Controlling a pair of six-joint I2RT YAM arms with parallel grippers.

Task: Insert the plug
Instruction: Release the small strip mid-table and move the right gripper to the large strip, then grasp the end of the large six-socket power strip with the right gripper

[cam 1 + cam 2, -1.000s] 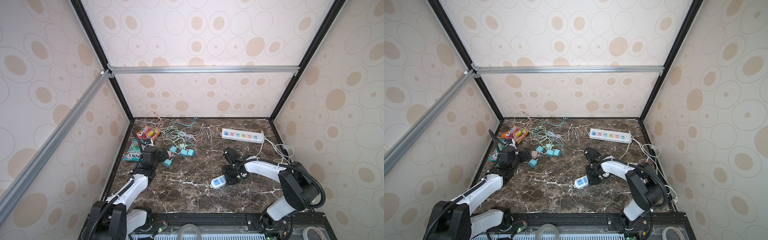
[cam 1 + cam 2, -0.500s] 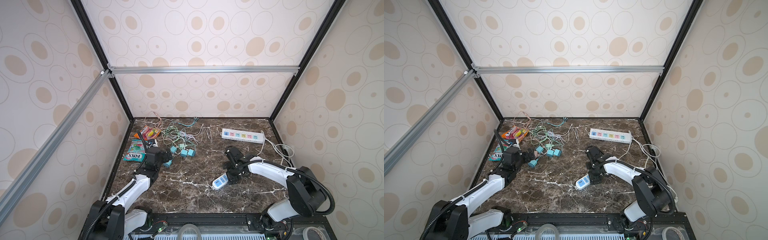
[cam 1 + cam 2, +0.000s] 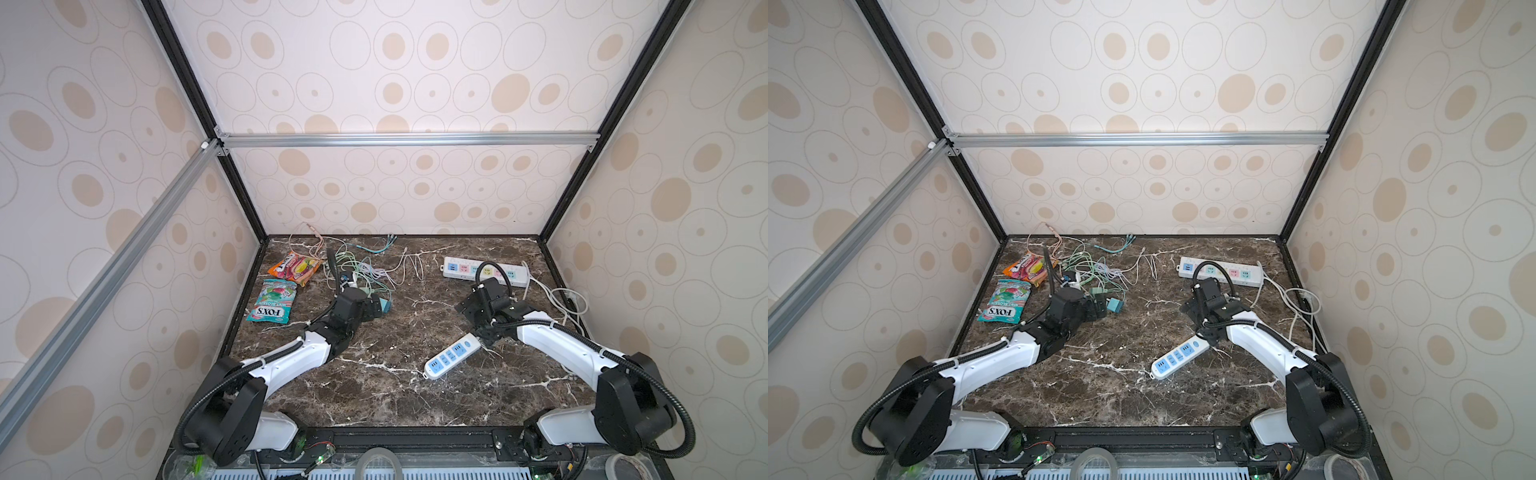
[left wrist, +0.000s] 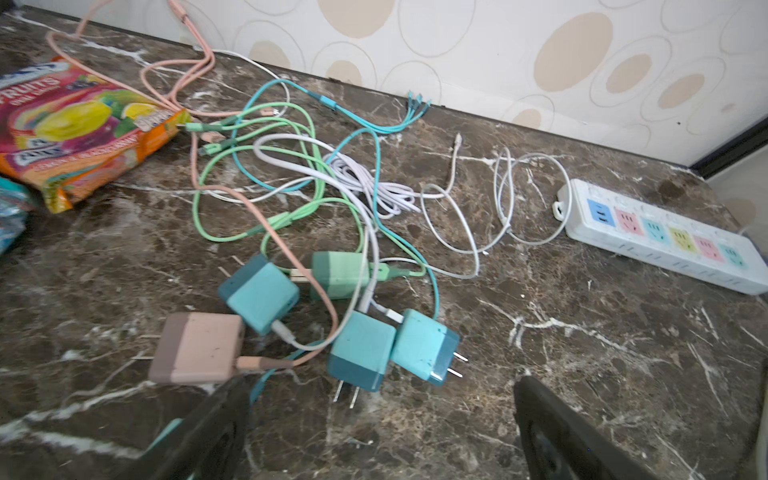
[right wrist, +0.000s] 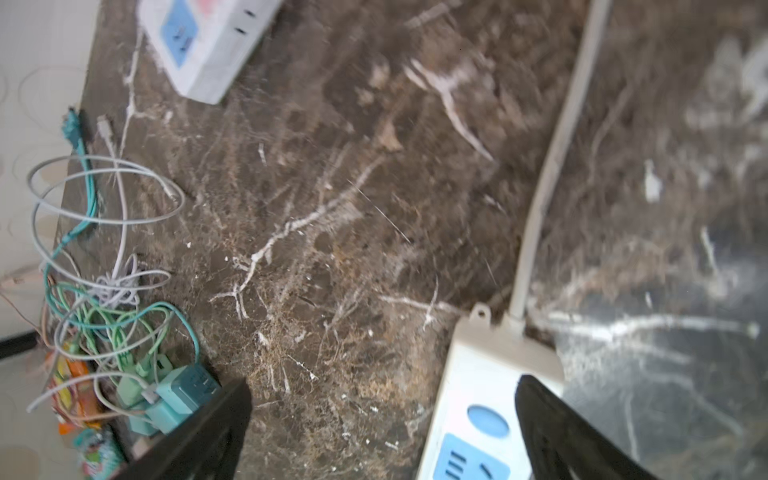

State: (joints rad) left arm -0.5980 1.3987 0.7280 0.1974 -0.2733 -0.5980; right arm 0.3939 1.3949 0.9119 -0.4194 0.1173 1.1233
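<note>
Several charger plugs lie tangled in cables at the left. Two teal plugs [image 4: 361, 357] [image 4: 428, 351] lie with prongs toward my left gripper [image 4: 382, 432], which is open and empty just short of them; in both top views it [image 3: 376, 309] [image 3: 1098, 307] hides most of the heap. A pink plug [image 4: 195, 347] lies beside one finger. A small white power strip [image 3: 451, 356] [image 3: 1177, 356] with blue sockets lies mid-table. My right gripper [image 5: 382, 432] [image 3: 478, 328] hangs open over its corded end [image 5: 494, 357], holding nothing.
A long white strip with coloured sockets [image 3: 484, 272] [image 4: 665, 237] lies at the back right, its cord coiled by the right wall [image 3: 565, 299]. Loose cables [image 4: 299, 178] spread at the back left. Two sweet bags [image 3: 272, 301] [image 3: 295, 266] lie along the left wall.
My left gripper has moved right, up to the plug heap. My right gripper's jaws have widened and it has drawn back a little; the small strip has shifted slightly.
</note>
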